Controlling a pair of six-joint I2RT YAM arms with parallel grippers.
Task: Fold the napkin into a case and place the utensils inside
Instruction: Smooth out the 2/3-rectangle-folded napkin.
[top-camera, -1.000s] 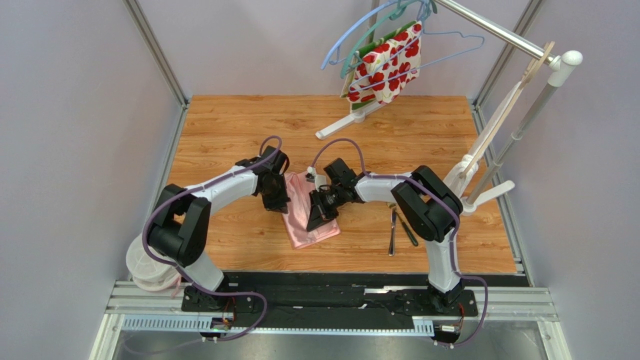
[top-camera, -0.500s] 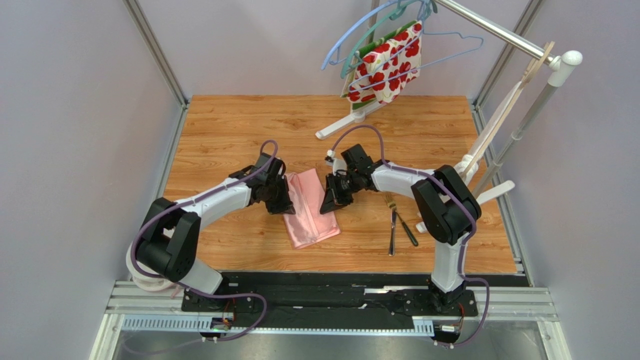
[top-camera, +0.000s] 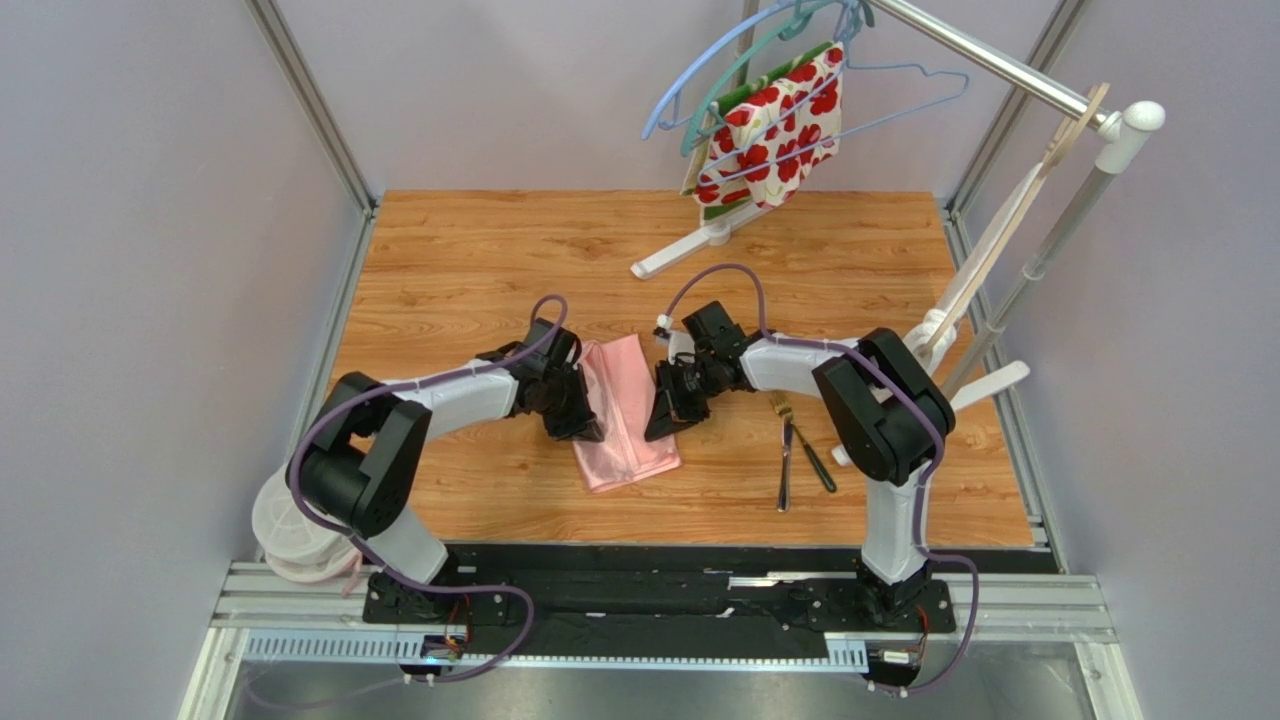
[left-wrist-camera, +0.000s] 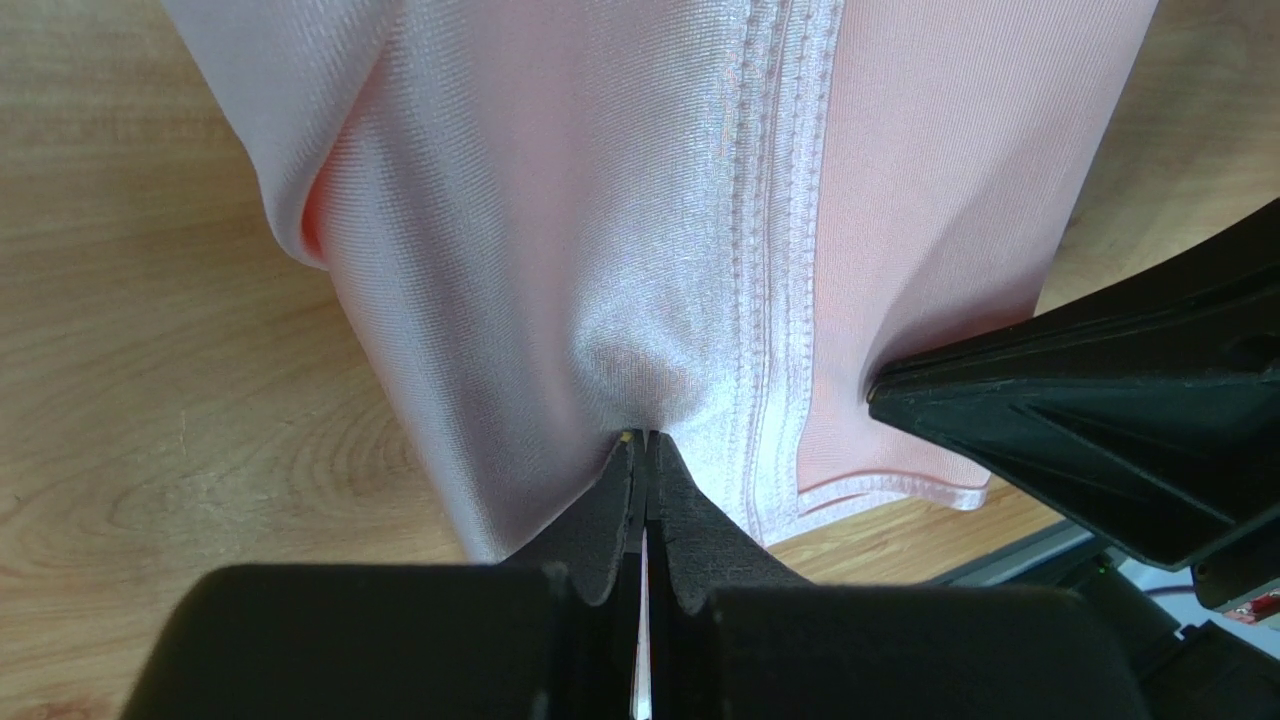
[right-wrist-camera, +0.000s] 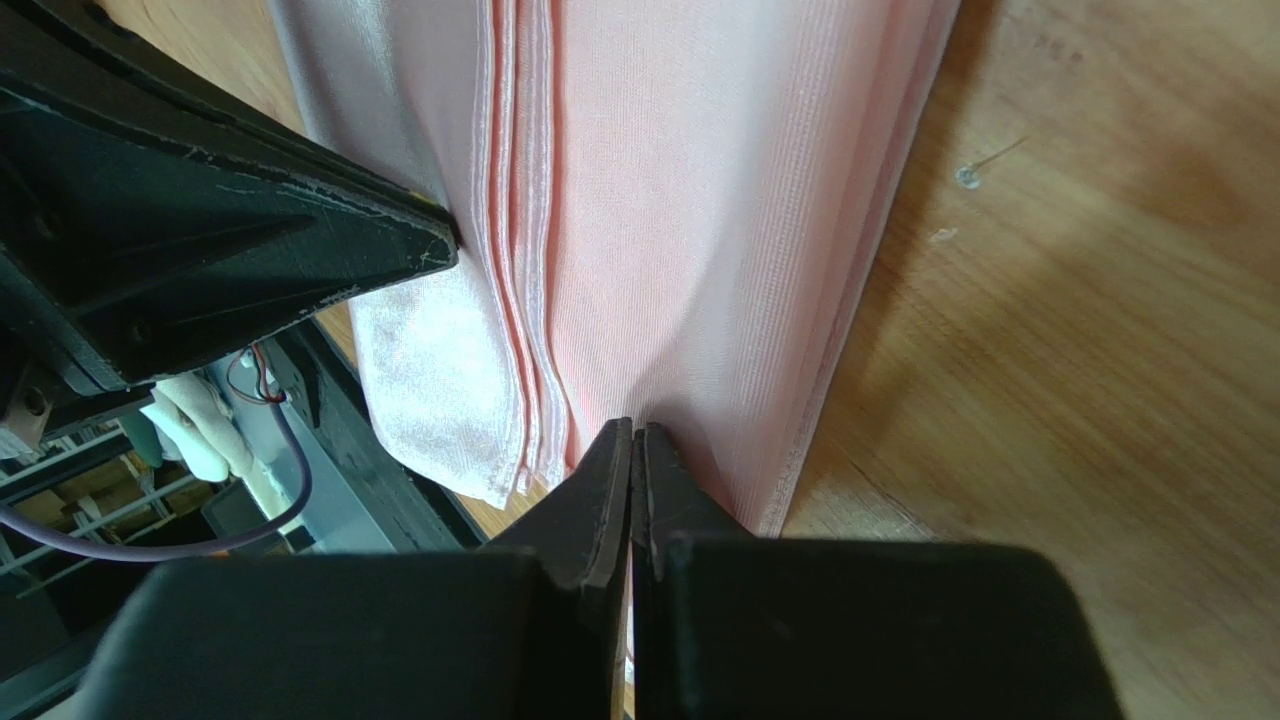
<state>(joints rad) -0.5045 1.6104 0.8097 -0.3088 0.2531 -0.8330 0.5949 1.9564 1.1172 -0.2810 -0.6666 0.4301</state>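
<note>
Lying as a narrow folded oblong near the middle of the wooden desk (top-camera: 451, 270), the light-pink, slightly shiny cloth napkin (top-camera: 625, 428) is being pressed near both long sides. The left end effector (top-camera: 589, 426) is pressing on the cloth near the left edge with its fingers fully closed, and in the left wrist view the cloth is puckering into the tips beside a stitched hem. The right end effector (top-camera: 663, 426) is likewise resting shut on the cloth near the right edge, where the right wrist view is showing several stacked layers running away from the tips.

Compared with a second ago, the right end effector is no longer lying across the napkin's right half. It has drawn back to the right edge, so more of the pink strip is showing between the two arms. The left end effector has slid along the left edge toward the near end and now sits almost opposite its partner. The napkin itself is staying in much the same spot and shape.

Judging from this, the arms are setting up or tightening another lengthwise fold, so the case is looking only partly formed. The gold-tined fork (top-camera: 783, 458) and the darker thin utensil (top-camera: 816, 462) are lying untouched on the desk to the right, apart from the napkin, so the inserting step is not yet begun. Behind, a red-and-white floral cloth (top-camera: 774, 128) is hanging on a rack.
</note>
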